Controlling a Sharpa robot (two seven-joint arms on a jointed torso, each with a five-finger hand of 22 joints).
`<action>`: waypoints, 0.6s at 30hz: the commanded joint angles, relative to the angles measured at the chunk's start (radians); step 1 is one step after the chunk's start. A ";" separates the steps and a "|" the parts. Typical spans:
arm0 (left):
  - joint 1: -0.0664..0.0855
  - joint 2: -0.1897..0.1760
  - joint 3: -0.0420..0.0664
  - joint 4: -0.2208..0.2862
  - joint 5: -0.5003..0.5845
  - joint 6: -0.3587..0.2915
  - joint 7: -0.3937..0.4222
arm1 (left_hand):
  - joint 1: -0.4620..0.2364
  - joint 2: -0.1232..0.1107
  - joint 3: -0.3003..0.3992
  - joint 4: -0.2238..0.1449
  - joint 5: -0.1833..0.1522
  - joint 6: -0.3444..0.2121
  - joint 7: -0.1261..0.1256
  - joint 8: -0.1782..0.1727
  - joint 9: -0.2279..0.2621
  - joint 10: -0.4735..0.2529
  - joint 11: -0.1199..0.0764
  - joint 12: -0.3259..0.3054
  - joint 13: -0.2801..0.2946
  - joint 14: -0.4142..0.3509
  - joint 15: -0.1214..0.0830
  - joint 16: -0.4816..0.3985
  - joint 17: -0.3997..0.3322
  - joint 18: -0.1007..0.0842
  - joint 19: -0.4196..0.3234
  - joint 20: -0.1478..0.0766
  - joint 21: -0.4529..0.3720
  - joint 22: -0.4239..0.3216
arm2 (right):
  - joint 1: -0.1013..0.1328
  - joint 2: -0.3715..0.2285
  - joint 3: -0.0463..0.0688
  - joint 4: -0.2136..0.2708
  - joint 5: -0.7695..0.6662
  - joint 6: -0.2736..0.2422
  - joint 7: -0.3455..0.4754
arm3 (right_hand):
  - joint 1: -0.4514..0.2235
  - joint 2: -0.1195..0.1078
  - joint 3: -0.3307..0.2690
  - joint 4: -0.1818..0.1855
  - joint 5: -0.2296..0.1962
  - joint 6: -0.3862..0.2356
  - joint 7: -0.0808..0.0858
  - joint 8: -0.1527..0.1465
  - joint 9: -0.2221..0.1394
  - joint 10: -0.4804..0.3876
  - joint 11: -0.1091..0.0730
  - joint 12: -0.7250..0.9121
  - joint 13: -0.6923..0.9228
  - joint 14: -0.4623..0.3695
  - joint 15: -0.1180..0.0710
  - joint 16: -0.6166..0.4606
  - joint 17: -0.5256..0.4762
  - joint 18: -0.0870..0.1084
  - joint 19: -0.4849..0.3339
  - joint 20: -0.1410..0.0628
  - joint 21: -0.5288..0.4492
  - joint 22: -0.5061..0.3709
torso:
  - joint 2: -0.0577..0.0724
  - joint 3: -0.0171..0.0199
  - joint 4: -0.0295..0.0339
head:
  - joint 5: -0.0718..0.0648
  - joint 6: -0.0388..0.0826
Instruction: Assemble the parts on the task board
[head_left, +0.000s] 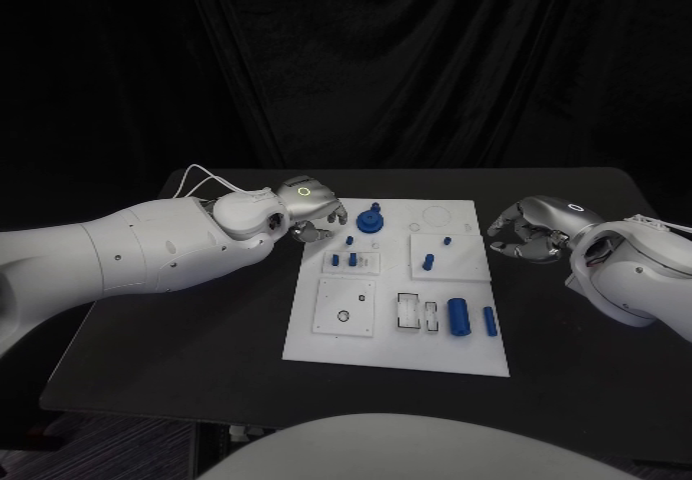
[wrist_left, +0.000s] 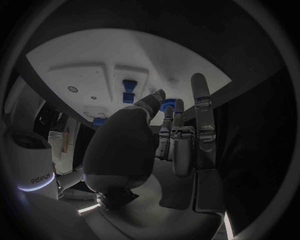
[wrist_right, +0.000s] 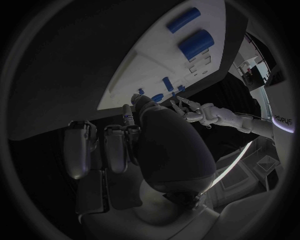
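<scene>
The white task board (head_left: 330, 338) lies in the middle of the table. A blue knobbed disc (head_left: 371, 220) stands near its far edge, with small blue pegs (head_left: 343, 259) in front of it and two more pegs (head_left: 428, 262) to the right. A thick blue cylinder (head_left: 459, 316) and a slimmer one (head_left: 490, 321) lie at the near right. My left hand (head_left: 310, 211) hovers at the board's far left corner, fingers (wrist_left: 200, 107) spread towards the disc (wrist_left: 167, 104), holding nothing. My right hand (head_left: 525, 233) hangs just off the board's right edge with its fingers curled in, nothing in them.
Black table (head_left: 188, 340) surrounds the board, with free room to the left, right and front. The board (wrist_right: 156, 55) has an empty round recess (head_left: 437, 213) at the far right and shallow slots (head_left: 418, 312) beside the thick cylinder (wrist_right: 195, 43).
</scene>
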 joint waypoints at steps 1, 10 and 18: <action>0.002 -0.032 0.002 0.034 0.017 -0.213 -0.003 | 0.001 -0.006 -0.002 0.013 0.002 0.026 0.003 0.010 0.004 0.004 -0.005 0.005 0.005 0.104 -0.002 -0.001 0.263 0.010 0.055 -0.001 0.008 0.000 | 0.023 0.001 0.002 0.008 -0.011 -0.018 -0.017 | 0.007 -0.008 0.010 -0.004 0.003 0.005 0.000 -0.003 -0.002 -0.035 0.001 -0.039 0.022 0.071 0.004 -0.003 0.091 0.018 0.030 0.007 -0.008 0.200 | 0.000 -0.0020 0.0014 | 0.003 0.000; 0.009 -0.154 0.003 0.150 0.572 -0.290 0.222 | -0.017 0.004 0.021 0.067 0.102 0.078 0.050 0.014 0.004 0.002 0.044 0.011 0.020 0.097 0.041 -0.007 0.246 0.007 0.052 0.031 -0.004 -0.008 | 0.079 0.029 0.002 0.013 -0.042 -0.015 -0.028 | 0.055 -0.079 0.116 -0.052 0.215 0.090 -0.006 0.048 0.031 -0.550 0.002 -0.585 -0.529 0.061 0.003 -0.021 0.056 0.027 0.010 0.004 -0.051 0.188 | -0.001 -0.0055 0.0066 | -0.008 0.000; 0.010 -0.230 0.000 0.228 1.239 -0.127 0.518 | -0.041 0.040 -0.051 0.146 0.307 0.083 0.121 -0.009 -0.011 -0.061 0.086 0.066 0.031 -0.053 0.102 -0.112 0.001 0.011 -0.009 0.097 -0.215 -0.010 | 0.074 0.043 0.002 -0.003 -0.073 0.040 -0.047 | 0.028 -0.088 0.154 -0.082 0.161 0.069 0.008 0.064 0.071 -0.605 0.024 -0.738 -0.654 0.039 0.022 -0.050 0.003 0.043 -0.029 0.020 -0.125 0.164 | -0.002 -0.0170 0.0286 | -0.025 0.000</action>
